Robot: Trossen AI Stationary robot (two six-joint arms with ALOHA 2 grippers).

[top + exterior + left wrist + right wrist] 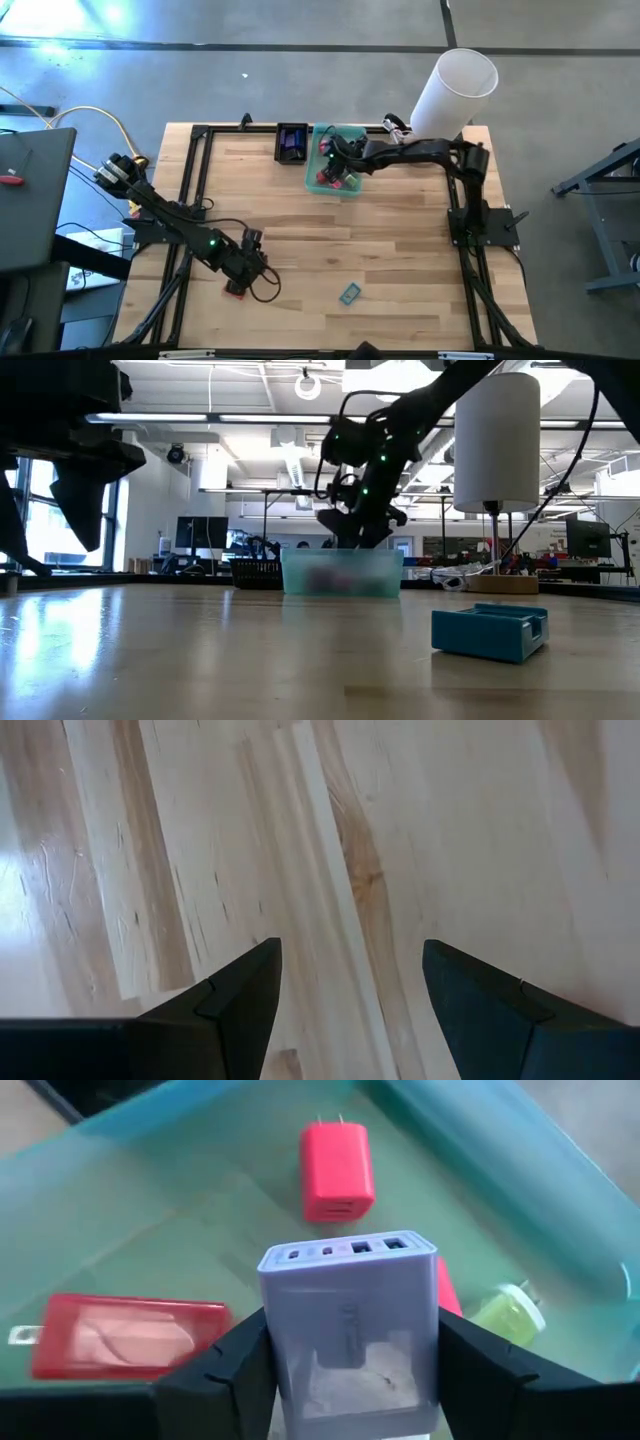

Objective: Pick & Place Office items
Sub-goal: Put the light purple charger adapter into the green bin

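On the near part of the wooden table (400,250) the left gripper (350,990) hangs just over bare boards, its fingers apart with nothing between them. Just right of it, alone on the planks, lies a small teal block (349,293), which in the low view shows as a boxy, hollow-sided plastic piece. It looks light and rigid; a pinch across its two flat long sides would likely hold, though smooth plastic may slip if taken by a corner

Farther back, the right gripper (345,1370) is inside the translucent green tray (312,180), fingers clamped on the flat sides of a lavender multi-port charger (348,1330). That charger looks stiff, fairly dense and glossy, so the side grip seems sound. Around it in the tray lie a red plug adapter (338,1172), a flat red rectangular item (130,1335) and a lime-green plug (508,1315)

Touching the tray's left side is a small black tray (291,143); at the far right corner stands a big white cylinder (453,92)
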